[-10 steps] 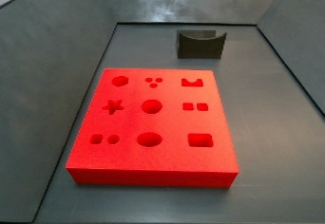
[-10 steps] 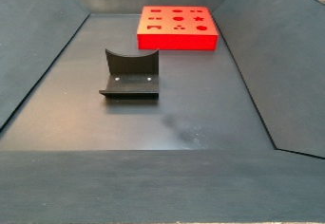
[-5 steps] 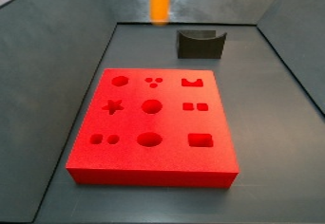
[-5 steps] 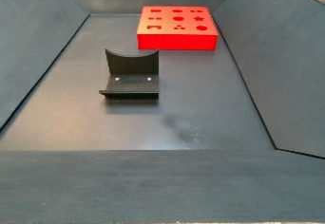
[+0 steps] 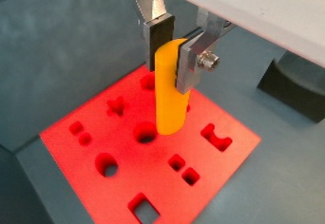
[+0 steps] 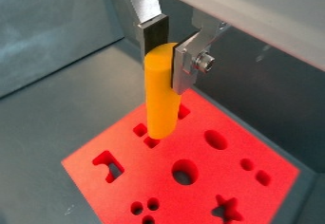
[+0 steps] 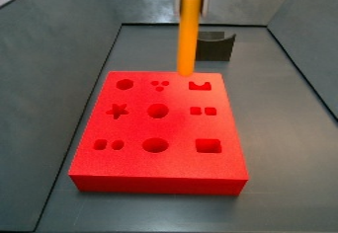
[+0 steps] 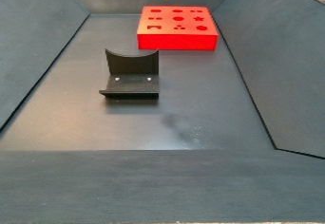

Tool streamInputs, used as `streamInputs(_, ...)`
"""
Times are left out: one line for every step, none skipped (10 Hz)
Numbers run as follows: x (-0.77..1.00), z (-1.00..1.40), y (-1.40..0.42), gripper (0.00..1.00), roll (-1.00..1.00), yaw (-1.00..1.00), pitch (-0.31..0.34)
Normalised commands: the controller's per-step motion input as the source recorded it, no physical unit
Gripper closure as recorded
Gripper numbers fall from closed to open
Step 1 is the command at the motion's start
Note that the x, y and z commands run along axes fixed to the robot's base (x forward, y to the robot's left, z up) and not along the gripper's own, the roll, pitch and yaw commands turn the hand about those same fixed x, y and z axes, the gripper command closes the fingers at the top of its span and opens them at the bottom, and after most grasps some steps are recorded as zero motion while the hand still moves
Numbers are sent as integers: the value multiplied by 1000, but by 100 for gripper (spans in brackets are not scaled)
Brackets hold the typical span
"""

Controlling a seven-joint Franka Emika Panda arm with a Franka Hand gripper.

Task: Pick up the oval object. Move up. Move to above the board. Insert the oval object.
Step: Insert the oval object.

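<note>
The pincer (image 5: 174, 46) is clamped on the upper end of the orange-yellow oval peg (image 5: 170, 90), which hangs upright above the red board (image 7: 158, 128), near its far edge in a side view (image 7: 191, 35).

Both wrist views looked steeply down past the gripper (image 5: 174, 40) onto the board (image 5: 76, 152), close above it. A side view sat near the board (image 7: 158, 178), facing the fixture (image 7: 211, 46); a side view stood beyond the fixture (image 8: 129, 74), facing the distant board (image 8: 178, 40).
</note>
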Motion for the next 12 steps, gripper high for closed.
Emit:
streamInputs(-146,-609,-226,100,156,143,-287)
streamInputs(0,-123,-66,100,44,0,-69)
streamInputs(-623,-460,-160,100,281,0,-199)
streamInputs(-666,-423,-100,100,256,0,-217)
streamInputs(-157,-11,-51,100,0,0,-131)
streamInputs(-37,-106,-60,100,0,0,-100)
streamInputs(-91,-229,-37,100,34,0,-104)
streamInputs(-143,-371,-34,100,123,0,-111)
streamInputs(-189,-397,-57,100,119,0,-131)
streamInputs(-100,-229,-37,100,70,0,-100)
streamInputs(-60,-80,0,100,4,0,-63)
streamInputs(-40,-71,0,100,6,0,-54)
